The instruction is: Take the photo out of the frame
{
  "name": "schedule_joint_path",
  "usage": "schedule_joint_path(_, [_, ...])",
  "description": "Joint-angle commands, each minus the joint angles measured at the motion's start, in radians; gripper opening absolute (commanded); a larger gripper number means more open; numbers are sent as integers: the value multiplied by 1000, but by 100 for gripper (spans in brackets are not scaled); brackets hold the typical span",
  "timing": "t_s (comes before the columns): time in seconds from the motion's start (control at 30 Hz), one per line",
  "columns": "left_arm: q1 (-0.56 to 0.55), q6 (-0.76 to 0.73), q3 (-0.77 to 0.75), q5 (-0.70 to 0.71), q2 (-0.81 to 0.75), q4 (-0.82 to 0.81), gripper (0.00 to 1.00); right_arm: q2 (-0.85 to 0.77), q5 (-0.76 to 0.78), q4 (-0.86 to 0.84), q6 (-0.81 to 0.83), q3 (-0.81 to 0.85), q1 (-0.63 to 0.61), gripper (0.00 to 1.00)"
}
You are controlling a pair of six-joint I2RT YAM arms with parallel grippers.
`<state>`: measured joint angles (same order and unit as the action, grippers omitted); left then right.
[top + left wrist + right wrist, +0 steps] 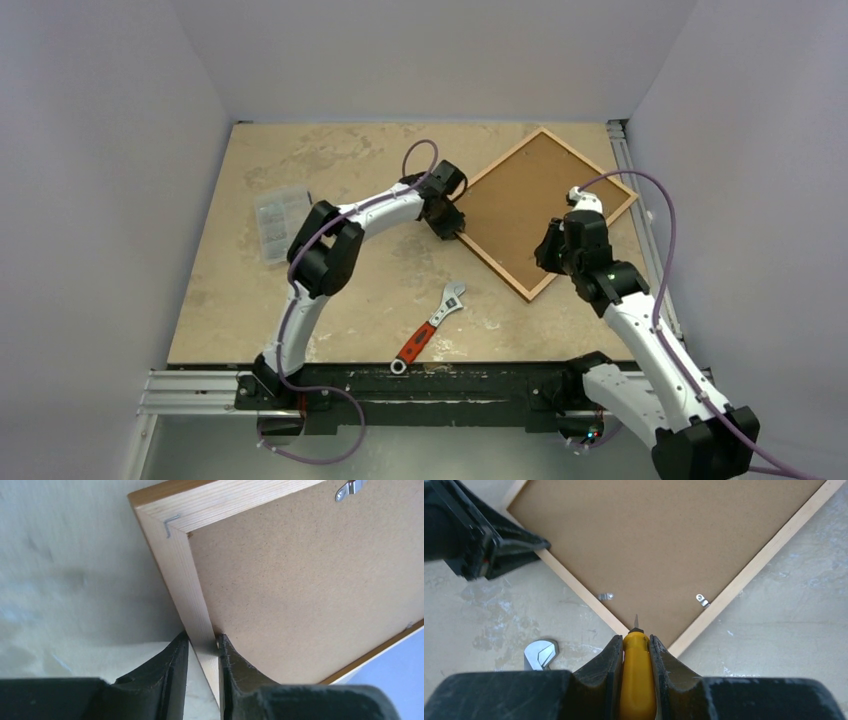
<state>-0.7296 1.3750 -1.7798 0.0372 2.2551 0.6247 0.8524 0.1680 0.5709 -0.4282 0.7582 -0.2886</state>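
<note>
The frame (495, 266) lies face down at the back right of the table, its cork-brown backing board (540, 205) up. The photo is hidden under that board. My left gripper (458, 230) is shut on the frame's left border (185, 580), one finger outside the wood and one on the board (300, 580). Above the frame's near corner, my right gripper (548, 262) is shut on a yellow-handled screwdriver (636, 670). Its thin tip points at the board just inside that corner. Two small metal tabs (702, 600) sit on the board close to the tip.
A red-handled adjustable wrench (430, 328) lies in front of the frame, its head (540, 653) left of the right gripper. At the table's left sits a clear plastic parts box (278, 222). A metal rail (640, 225) runs along the right edge. White walls enclose the table.
</note>
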Motion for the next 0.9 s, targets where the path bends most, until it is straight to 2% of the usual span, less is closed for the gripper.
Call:
schedule_joint_path(0.0, [85,-262,-6,-115,16,-111,3,66,-44,-108,22,-8,-35,0])
schedule_joint_path(0.17, [134,-413,-19,-194,7,-183,0,204,9,-204,58,30,-139,0])
schedule_joint_path(0.37, [172,-541,-132,-337,71,-192,0,379,-29,-331,96,85,-178,0])
schedule_joint_path(0.5, [191,-584,-161,-399,97,-230,0,456,-16,-389,131,107,-204,0])
schedule_joint_path(0.87, [254,-583,-319,-502,217,-191,0,565,-44,-506,133,125,-210,0])
